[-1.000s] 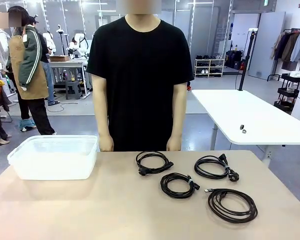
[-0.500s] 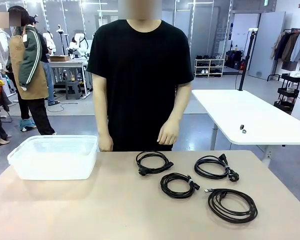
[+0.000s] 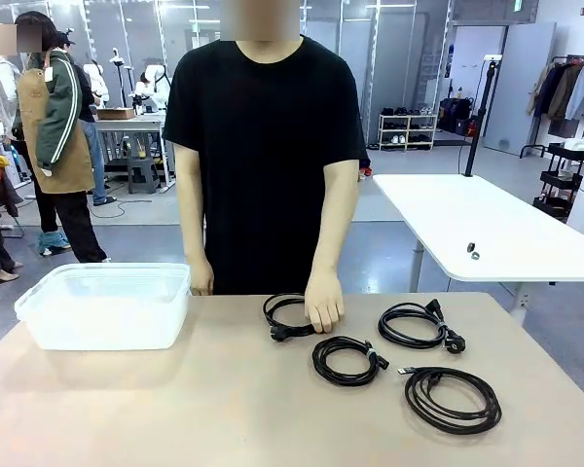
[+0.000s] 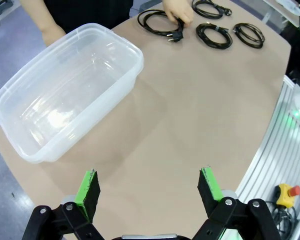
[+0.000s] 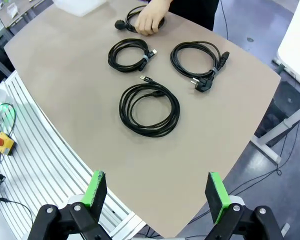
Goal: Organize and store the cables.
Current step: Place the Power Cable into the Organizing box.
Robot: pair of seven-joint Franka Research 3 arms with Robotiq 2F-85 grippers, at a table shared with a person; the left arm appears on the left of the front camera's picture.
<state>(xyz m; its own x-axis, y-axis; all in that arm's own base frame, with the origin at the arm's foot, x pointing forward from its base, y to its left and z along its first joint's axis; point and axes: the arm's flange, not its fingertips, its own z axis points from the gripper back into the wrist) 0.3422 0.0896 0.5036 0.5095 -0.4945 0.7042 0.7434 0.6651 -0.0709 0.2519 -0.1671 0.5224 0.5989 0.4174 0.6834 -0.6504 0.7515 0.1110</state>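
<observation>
Black cables point(image 5: 125, 107) lie as four separate coils on the tan table point(image 3: 156, 418), all on its right half in the front view and well apart from the clear plastic tub point(image 3: 102, 331) at the far left. The person stands at the far edge with one arm straight down. That hand point(image 3: 323, 304) is laid palm-down, fingers curled, on the far-left coil point(image 3: 275, 316). The other hand point(image 3: 201, 282) hangs at the side, just beside the tub's far corner.

The middle coil point(image 3: 317, 362), the plug coil point(image 3: 438, 313) and the nearest coil point(image 3: 487, 409) lie untouched (none touching another). The left gripper point(image 4: 148, 175) hangs high over bare table beside the tub, jaws spread wide, with nothing between the green pads. The right gripper point(image 5: 155, 176) hangs above the table's edge, equally wide and empty.

The hand hides the far-left coil's right side, so whether the fingers grip the cord cannot be told. The top of the right wrist view cuts off the tub's corner, and any small ties are hard to make out.
</observation>
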